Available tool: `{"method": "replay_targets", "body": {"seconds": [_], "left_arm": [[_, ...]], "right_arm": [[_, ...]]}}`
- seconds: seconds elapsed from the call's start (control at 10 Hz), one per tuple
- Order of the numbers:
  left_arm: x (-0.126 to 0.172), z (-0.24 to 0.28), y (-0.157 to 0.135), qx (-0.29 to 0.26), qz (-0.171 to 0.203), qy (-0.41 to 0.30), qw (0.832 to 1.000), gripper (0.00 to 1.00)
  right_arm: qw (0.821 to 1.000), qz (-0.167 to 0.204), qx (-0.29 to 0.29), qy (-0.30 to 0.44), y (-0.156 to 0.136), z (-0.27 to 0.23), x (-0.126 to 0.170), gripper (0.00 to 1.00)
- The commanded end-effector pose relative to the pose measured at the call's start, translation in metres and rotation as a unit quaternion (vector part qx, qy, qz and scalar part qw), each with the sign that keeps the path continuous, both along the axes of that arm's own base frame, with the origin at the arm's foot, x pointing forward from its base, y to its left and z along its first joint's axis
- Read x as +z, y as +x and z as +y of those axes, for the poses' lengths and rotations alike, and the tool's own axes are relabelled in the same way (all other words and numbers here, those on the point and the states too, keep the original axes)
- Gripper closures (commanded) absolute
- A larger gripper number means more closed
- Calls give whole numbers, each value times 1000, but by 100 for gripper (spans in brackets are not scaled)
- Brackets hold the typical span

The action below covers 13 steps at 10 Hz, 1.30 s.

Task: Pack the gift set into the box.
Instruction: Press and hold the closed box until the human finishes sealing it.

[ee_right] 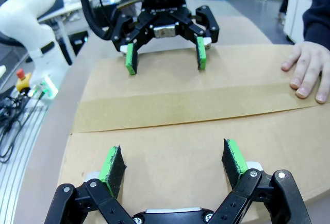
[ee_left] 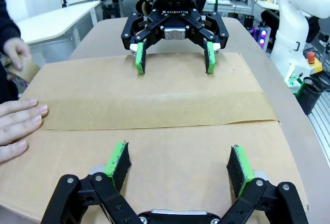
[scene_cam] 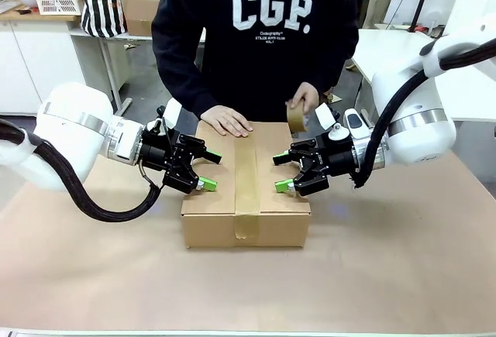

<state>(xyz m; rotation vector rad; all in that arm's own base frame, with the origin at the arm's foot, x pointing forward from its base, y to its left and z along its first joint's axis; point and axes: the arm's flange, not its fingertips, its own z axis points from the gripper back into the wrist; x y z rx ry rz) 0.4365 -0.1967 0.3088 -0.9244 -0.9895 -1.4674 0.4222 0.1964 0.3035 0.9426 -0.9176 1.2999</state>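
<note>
Box [scene_cam: 246,186] sits closed mid-surface, a tape strip [scene_cam: 246,174] along its seam. Left pincer [scene_cam: 203,171] and right pincer [scene_cam: 283,173] press its top, spread wide, empty. Lifting early could let the flaps spring; the person's hand [scene_cam: 226,120] risks a pinch.

The box [scene_cam: 246,186] is sitting mid-table between my spread left gripper [scene_cam: 203,172] and right gripper [scene_cam: 280,173], both resting on its top; the person's hand [scene_cam: 226,121] is lying on its far edge.
</note>
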Motion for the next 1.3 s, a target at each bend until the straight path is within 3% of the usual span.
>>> {"method": "replay_targets", "body": {"seconds": [0.0, 1.2], "left_arm": [[-2, 2, -1, -4, -5, -2, 1000, 0], [-2, 2, -1, -4, -5, -2, 1000, 0]], "right_arm": [[1000, -8, 6, 1, -3, -1, -3, 0], [1000, -8, 6, 1, -3, -1, -3, 0]]}}
